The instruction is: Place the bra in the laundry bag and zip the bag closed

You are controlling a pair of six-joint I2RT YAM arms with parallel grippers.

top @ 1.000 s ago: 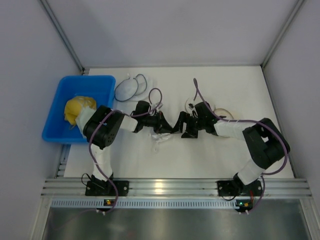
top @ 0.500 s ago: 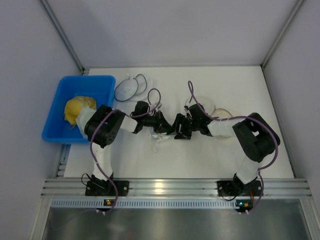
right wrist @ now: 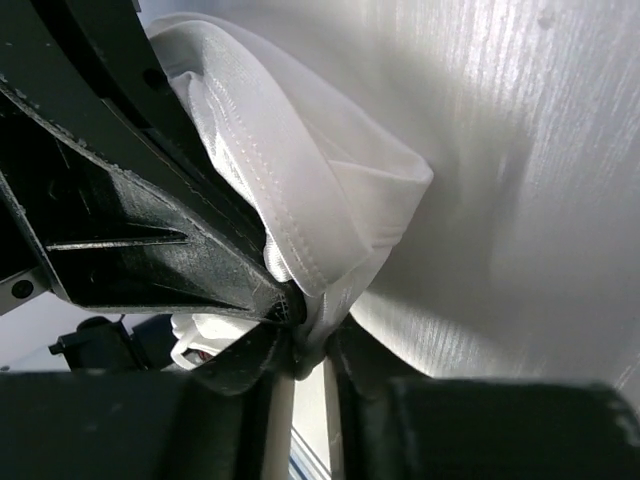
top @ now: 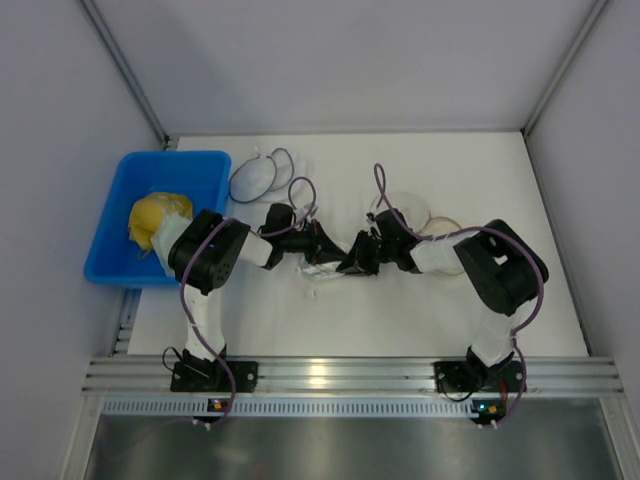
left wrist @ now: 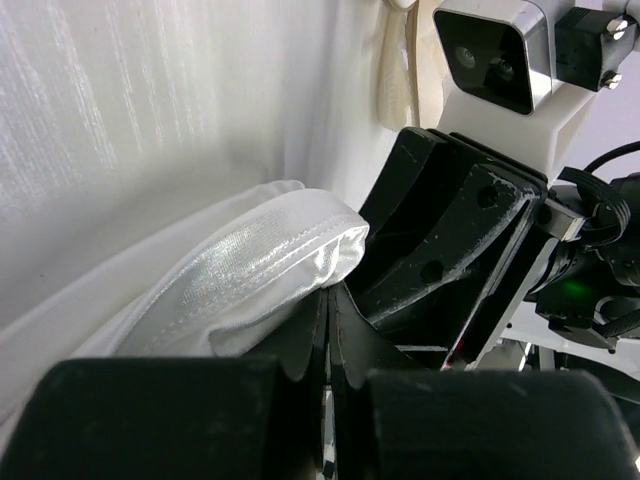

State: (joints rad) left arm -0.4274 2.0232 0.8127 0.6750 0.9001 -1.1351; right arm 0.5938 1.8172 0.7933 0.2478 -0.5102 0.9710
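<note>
on table: noted laundry bag partly hidden behind right arm; found bra bunched mid-table, apart from bag. saw left gripper clamped fully on bra's edge, right gripper nearly closed, pinching same fold.

We're up top first, looking straight down from above and behind the arm bases, far off, with the whole white table in frame and the white glossy bra near mid-picture. On the left wrist we're pressed against that bra, facing the right gripper just beyond. The right wrist stares back, equally near, with the left gripper just behind the bra.
</note>
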